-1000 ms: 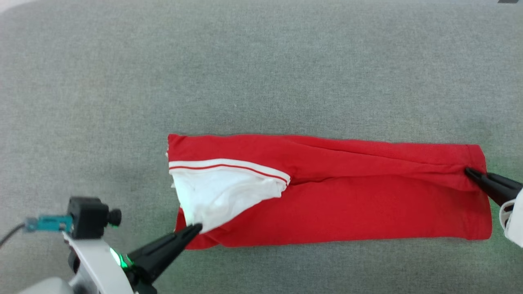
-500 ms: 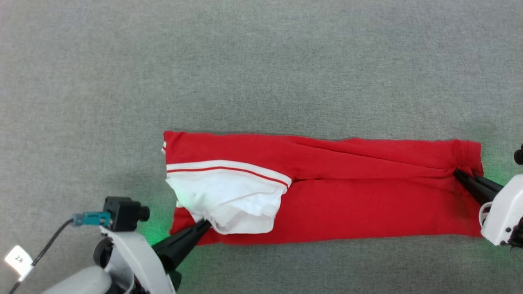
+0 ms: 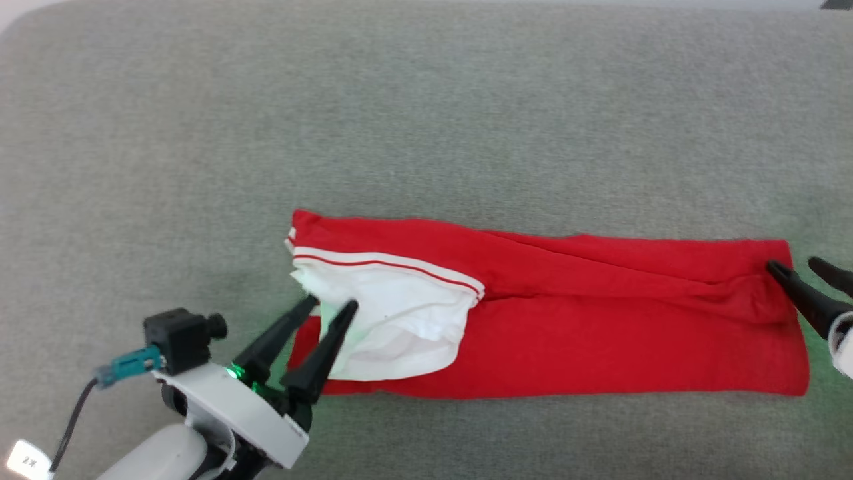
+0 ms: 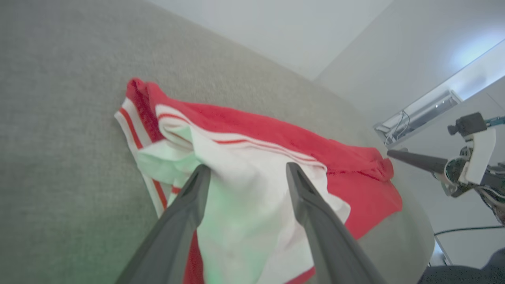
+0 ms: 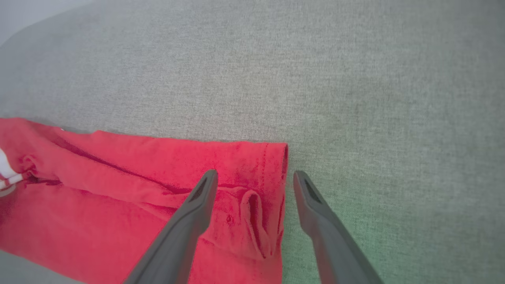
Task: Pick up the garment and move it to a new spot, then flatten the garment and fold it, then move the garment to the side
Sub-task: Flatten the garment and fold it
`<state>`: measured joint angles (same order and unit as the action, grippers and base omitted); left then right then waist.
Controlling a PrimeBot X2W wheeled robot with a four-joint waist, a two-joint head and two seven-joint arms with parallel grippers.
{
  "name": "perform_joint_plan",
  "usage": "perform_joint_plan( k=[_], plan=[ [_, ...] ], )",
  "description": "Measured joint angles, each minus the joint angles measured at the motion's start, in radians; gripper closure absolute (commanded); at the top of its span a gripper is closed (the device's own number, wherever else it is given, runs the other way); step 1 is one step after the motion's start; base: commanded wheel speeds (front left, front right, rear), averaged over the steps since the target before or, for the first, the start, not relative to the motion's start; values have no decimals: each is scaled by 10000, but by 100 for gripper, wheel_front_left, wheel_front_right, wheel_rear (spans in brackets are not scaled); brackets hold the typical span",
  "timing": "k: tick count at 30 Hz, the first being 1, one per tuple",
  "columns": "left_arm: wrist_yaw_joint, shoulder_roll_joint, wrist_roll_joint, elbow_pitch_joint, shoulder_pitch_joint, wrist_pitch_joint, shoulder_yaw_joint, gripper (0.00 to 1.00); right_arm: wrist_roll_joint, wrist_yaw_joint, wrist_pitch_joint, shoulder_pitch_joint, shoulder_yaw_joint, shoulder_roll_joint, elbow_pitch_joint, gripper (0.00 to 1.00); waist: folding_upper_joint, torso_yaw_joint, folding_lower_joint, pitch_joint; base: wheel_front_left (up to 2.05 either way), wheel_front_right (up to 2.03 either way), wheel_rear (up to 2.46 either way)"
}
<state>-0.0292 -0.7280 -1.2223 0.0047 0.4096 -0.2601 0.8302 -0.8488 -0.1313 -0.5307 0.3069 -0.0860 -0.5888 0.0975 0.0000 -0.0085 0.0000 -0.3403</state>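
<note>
The garment (image 3: 600,327) lies folded into a long red strip on the grey surface, with a white sleeve (image 3: 406,320) and striped trim on top at its left end. My left gripper (image 3: 331,303) stands open over that sleeve, fingers apart with the cloth lying loose beneath them. In the left wrist view the sleeve (image 4: 244,205) shows between the spread fingers of that gripper (image 4: 246,171). My right gripper (image 3: 796,265) is open at the garment's right end. In the right wrist view its fingers straddle the puckered red hem (image 5: 260,197), gripper (image 5: 254,175) open.
Grey fabric surface (image 3: 426,120) stretches wide behind and to both sides of the garment. In the left wrist view a pale wall (image 4: 300,27) and a light fixture (image 4: 430,110) lie beyond the surface's far edge.
Both grippers have opened and let go of the garment. The left one was pinching the sleeve's lower edge, the right one the hem. The white sleeve now lies loose on the red cloth.
</note>
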Motion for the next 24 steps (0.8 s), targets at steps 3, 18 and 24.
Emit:
perform_joint_plan(
  k=[3, 18, 24],
  plan=[
    [88, 708, 815, 59, -589, -19, -1269, 0, -261, 0, -466, -225, 445, 75, 186, 0, 0, 233, 0, 76, 0, 0, 0],
    [-861, 4238, 6061, 1388, -2884, -33, -6171, 0, -167, -2, -2698, -524, 1499, 435, 1039, 0, 0, 1259, 0, 252, 0, 0, 0],
    [-834, 4926, 8847, 1281, -2930, -33, -7446, 0, 270, 12, -3112, -314, 1471, 813, 1060, 0, 0, 1257, 0, 232, 0, 0, 0]
  ],
)
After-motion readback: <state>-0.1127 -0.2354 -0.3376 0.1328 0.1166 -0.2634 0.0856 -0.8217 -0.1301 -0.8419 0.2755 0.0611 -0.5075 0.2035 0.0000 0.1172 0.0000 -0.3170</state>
